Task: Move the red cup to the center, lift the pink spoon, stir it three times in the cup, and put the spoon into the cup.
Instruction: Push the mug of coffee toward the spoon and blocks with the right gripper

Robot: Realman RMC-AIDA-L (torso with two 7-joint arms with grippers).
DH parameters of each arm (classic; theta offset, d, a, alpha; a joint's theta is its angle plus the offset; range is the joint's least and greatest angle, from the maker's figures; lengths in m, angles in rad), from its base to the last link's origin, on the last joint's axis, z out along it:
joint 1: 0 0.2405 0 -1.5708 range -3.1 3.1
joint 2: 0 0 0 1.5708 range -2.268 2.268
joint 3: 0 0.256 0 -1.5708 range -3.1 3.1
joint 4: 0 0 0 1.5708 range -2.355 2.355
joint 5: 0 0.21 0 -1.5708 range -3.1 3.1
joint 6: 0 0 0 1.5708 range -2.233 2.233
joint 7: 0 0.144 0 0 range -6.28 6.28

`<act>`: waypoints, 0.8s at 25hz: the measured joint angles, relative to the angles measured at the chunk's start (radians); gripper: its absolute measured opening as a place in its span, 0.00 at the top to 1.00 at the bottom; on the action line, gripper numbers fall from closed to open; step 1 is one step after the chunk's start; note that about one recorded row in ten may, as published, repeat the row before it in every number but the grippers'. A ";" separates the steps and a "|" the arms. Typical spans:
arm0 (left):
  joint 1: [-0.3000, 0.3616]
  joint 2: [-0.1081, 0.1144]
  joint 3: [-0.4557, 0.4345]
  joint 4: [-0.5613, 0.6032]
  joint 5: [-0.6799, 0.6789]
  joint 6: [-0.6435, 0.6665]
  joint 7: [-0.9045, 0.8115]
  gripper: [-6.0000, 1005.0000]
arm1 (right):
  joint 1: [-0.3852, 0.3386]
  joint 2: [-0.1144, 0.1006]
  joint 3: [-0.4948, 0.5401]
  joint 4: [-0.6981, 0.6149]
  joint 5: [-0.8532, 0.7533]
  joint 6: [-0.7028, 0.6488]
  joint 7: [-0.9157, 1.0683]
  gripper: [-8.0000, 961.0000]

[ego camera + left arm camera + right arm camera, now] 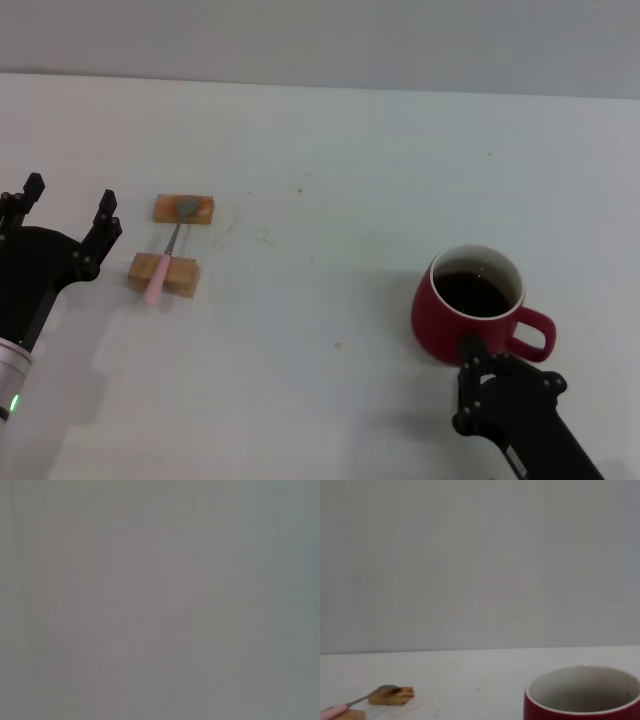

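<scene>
The red cup (470, 315), holding dark liquid, stands at the table's right with its handle toward the right edge; its rim also fills a corner of the right wrist view (582, 702). My right gripper (500, 385) sits just in front of the cup, close to its base and handle. The pink spoon (167, 251) lies across two tan wooden blocks at the left, its grey bowl on the far block, and shows again in the right wrist view (365, 698). My left gripper (70, 205) hovers open to the left of the spoon, holding nothing.
The far wooden block (184, 209) and the near one (164, 274) prop the spoon above the white table (330, 200). The left wrist view shows only a blank grey surface.
</scene>
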 joint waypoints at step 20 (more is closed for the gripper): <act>0.000 0.000 0.000 -0.006 -0.006 -0.012 0.000 0.20 | 0.011 -0.002 0.046 -0.058 0.000 0.001 0.002 0.99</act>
